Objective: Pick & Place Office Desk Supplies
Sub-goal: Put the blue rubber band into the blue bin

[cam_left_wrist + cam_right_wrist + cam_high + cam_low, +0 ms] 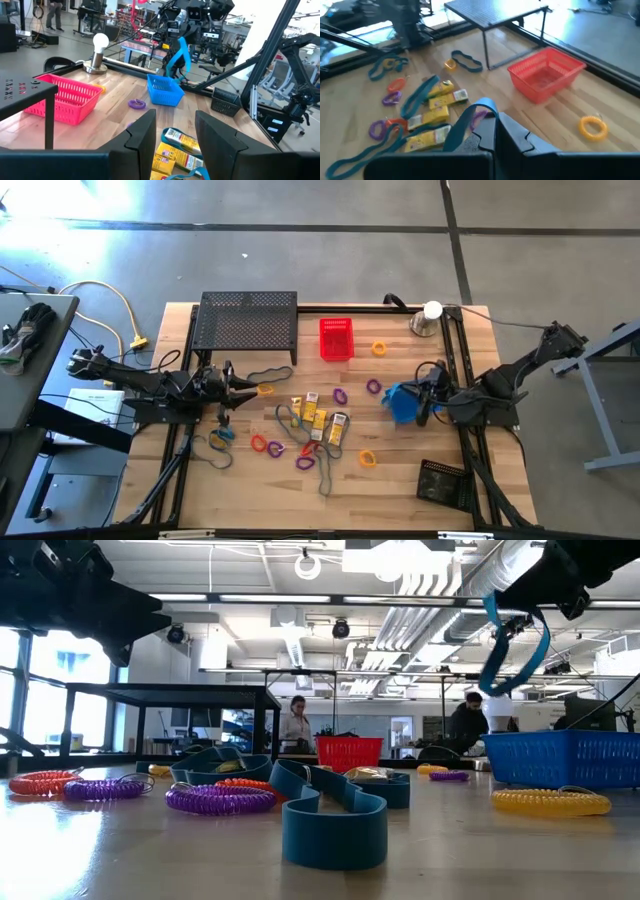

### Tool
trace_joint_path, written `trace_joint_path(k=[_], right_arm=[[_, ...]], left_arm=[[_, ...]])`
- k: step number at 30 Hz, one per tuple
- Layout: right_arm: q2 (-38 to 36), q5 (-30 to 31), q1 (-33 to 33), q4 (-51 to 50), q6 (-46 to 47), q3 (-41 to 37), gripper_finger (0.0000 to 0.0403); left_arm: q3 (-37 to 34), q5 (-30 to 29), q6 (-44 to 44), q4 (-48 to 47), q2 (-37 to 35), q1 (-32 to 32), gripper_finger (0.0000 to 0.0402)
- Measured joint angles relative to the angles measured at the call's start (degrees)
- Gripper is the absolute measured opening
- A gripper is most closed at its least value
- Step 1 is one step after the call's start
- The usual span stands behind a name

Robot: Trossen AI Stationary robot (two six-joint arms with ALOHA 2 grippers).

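Note:
My right gripper [432,393] is shut on a blue band loop [517,648], which hangs over the blue basket [402,404] at the table's right. My left gripper [175,142] stands open at the left, level, with nothing between its fingers. In the table's middle lie yellow-and-white boxes [318,416], small coiled loops in purple [340,395], orange [259,444] and yellow [367,458], and thin dark band loops [270,372]. A red basket [336,338] stands at the far middle. My right gripper pinches the band loop's upper part [479,111] between its two shut fingers, which slant downward toward the table's left. The loop hangs slack below the fingers [178,55], lifted clear of the table, over the blue basket.
A black mesh shelf [248,320] stands at the far left. A silver dome with a white ball [428,318] sits at the far right, and a small black basket [440,480] at the near right. People stand in the room behind the table.

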Motion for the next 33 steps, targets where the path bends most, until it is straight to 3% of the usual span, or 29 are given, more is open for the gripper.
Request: trace_joint_path(k=[10,16,21,33], right_arm=[[0.0,-0.9,0.0,-10.3,11.1,0.1,0.0003],[0.7,-1.5,-0.1,-26.1,23.1,3.5,0.0003],[1.8,-6.3,-1.2,-33.9,31.0,3.7,0.0003],[9.9,-16.9,-6.8,-36.5,32.7,3.7,0.0003]], left_arm=[[0.0,0.0,-0.1,0.0,0.0,0.0,0.0133],[0.0,0.0,-0.1,0.0,0.0,0.0,0.0133],[0.0,0.0,-0.1,0.0,0.0,0.0,0.0133],[0.0,0.0,-0.1,0.0,0.0,0.0,0.0133]])
